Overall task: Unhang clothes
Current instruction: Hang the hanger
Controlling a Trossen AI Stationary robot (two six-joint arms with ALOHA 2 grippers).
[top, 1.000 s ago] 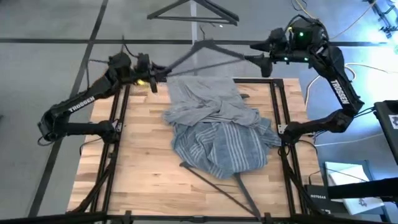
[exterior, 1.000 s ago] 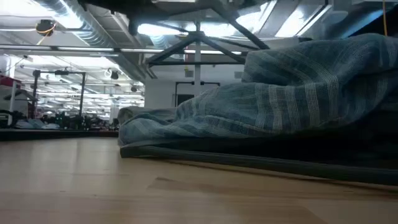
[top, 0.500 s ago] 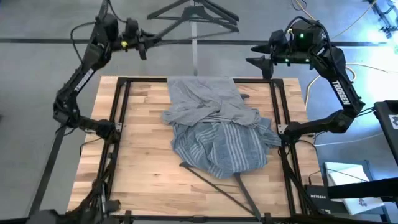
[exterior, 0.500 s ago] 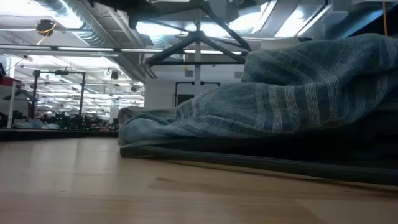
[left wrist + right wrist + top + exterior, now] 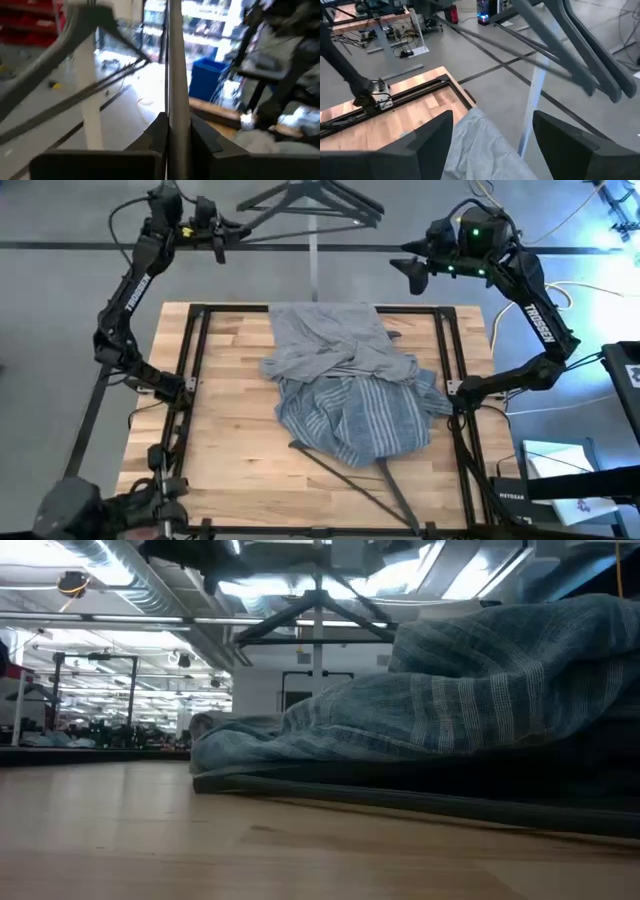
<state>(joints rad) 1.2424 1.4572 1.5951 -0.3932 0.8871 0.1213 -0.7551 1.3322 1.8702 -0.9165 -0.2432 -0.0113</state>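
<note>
Two dark fingers [image 5: 430, 145] of the right gripper [image 5: 492, 145] fill the bottom of the frame, spread wide apart with nothing between them. In that gap lies the pale grey T-shirt [image 5: 480, 150], draped over the far edge of the wooden table [image 5: 395, 117] with its black frame [image 5: 425, 87]. Upper right, dark hangers [image 5: 580, 55] cross a white pole [image 5: 532, 107] above grey floor.

A wooden table [image 5: 235, 430] with a dark frame is seen. Dark hangers [image 5: 312, 200] are hung on a pale pole [image 5: 313, 255], apparently beyond the far edge.
</note>
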